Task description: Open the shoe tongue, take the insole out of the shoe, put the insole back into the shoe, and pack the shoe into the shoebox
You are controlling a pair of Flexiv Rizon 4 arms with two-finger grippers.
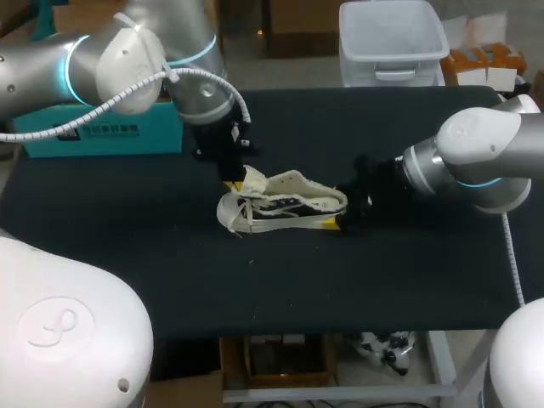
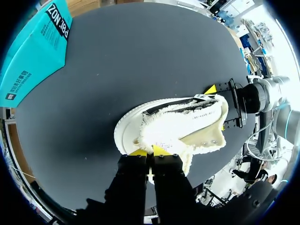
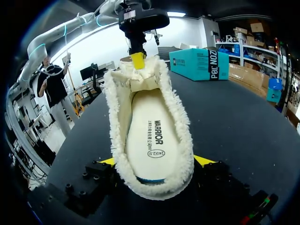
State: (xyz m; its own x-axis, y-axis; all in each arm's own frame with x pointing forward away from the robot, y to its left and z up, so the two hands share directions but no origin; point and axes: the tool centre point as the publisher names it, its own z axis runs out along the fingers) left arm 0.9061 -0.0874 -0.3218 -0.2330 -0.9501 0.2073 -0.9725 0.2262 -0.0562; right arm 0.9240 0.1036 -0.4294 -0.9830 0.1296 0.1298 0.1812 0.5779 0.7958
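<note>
A white shoe [image 1: 285, 204] with fleece lining lies mid-table, its opening facing my right wrist camera. My left gripper [image 1: 235, 176] is shut on the fleecy tongue [image 2: 161, 140], near the toe end, and holds it pulled back. In the left wrist view, that gripper [image 2: 150, 151] pinches the tongue's edge. My right gripper [image 3: 154, 161] clasps the shoe's heel [image 3: 154, 176], one yellow tip pressed on each side. The white printed insole [image 3: 149, 129] lies flat inside the shoe. The teal shoebox [image 1: 102, 136] stands open at the back left of the table.
The black table [image 1: 170, 272] has free room in front of the shoe and to its left. My right arm [image 1: 476, 157] comes in low over the right side, and the shoebox [image 3: 199, 63] sits well behind the shoe.
</note>
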